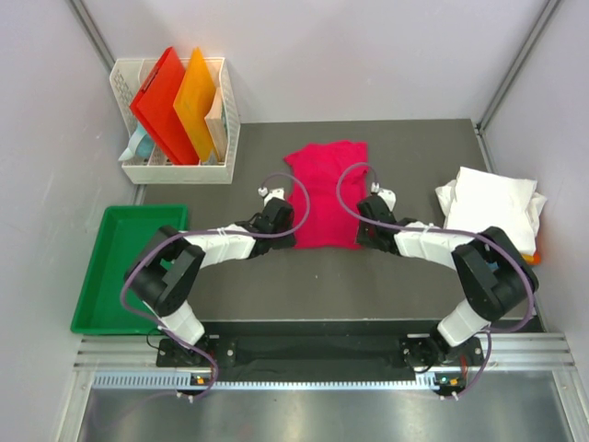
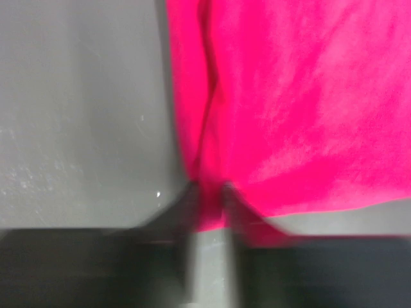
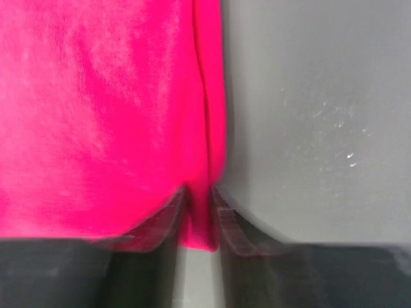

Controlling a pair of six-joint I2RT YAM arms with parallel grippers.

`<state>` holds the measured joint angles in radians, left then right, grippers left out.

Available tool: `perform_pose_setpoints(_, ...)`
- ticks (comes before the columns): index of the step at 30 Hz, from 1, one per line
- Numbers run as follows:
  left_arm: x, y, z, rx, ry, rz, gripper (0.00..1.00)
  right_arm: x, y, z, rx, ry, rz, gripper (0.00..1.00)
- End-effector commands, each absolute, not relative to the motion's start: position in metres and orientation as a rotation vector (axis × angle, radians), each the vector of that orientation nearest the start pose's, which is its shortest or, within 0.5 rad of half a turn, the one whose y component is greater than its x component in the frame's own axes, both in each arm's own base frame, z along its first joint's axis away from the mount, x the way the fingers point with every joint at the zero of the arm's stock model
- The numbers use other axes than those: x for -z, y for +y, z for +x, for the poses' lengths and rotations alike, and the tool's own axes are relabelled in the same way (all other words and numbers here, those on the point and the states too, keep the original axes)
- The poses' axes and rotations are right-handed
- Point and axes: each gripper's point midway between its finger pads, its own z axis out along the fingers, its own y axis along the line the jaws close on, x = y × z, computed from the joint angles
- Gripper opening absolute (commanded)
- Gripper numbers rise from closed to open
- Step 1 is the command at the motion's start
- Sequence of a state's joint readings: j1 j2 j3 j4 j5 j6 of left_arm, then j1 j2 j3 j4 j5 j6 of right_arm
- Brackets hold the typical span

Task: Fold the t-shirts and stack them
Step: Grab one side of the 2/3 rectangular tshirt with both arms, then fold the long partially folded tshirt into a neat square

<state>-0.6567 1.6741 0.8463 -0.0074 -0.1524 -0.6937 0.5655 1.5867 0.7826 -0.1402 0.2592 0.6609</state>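
Wrist cams blurry, prob. orange shirt [image 1: 536, 256] mostly hidden

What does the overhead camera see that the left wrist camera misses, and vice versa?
Only the overhead view shows the left arm and right arm, the white basket holding a red folder and an orange folder, the green tray, and the folded white shirts at the right. Only the left wrist view shows, up close, the left fingers pinched on a near corner of the pink t-shirt, with a crease running up the cloth. Both show that shirt lying on the grey table.
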Motion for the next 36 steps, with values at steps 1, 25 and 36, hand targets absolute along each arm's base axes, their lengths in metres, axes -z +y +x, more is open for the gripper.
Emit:
perform_pose_setpoints(1,-0.004,-0.242,0.287,0.459,2.542,-0.084,0.0,0.034,0.161,0.241,-0.157,2.725,0.236,0.03)
perform_pose_setpoints(25,-0.032,-0.209,0.137,0.424,2.618,-0.095,0.0,0.013,0.157,0.084,-0.244,2.776,0.224,0.0)
perform_pose_setpoints(36,-0.105,-0.221,0.167,0.454,2.404,0.041,0.0,-0.078,0.176,0.144,-0.254,2.472,0.201,0.0)
